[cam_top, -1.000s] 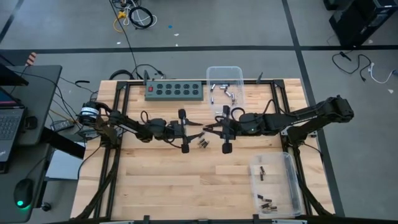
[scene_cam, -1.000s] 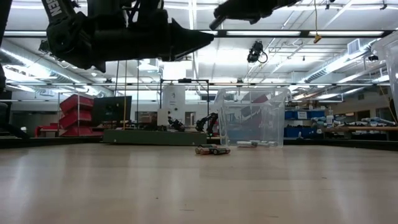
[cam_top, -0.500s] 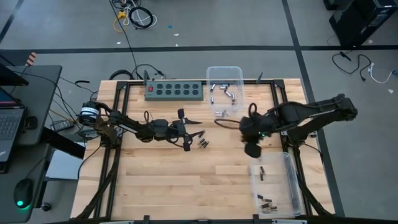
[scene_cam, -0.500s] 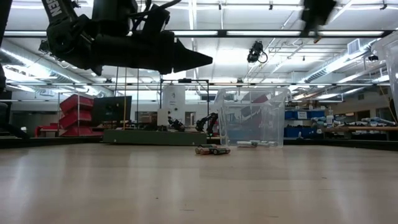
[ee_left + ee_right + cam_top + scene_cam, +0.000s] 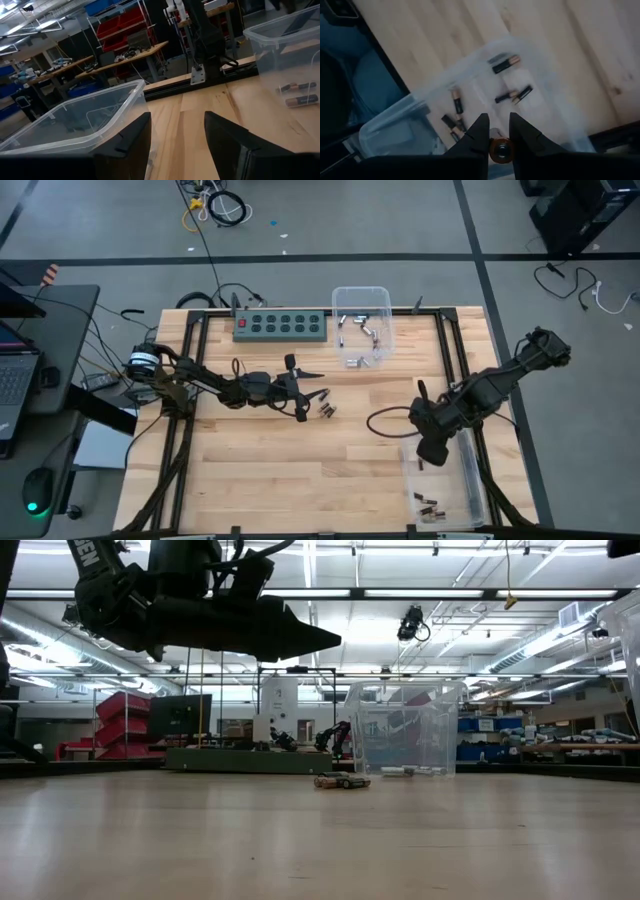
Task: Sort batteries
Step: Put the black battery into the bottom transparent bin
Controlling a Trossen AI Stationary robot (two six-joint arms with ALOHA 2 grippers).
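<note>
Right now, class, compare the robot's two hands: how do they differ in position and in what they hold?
The left hand hangs over the middle of the wooden table, its fingers apart and holding nothing. The right hand hangs over the clear plastic bin at the table's right edge, shut on a small copper-ended cylindrical battery. Both are dark, two-fingered, and off the tabletop.

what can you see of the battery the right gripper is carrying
The battery is a small cylinder seen end-on in the right wrist view: a copper-coloured ring around a dark centre. The right gripper pinches it between both dark fingers, above the clear plastic bin that already holds several black-and-copper batteries. Its length is hidden.
</note>
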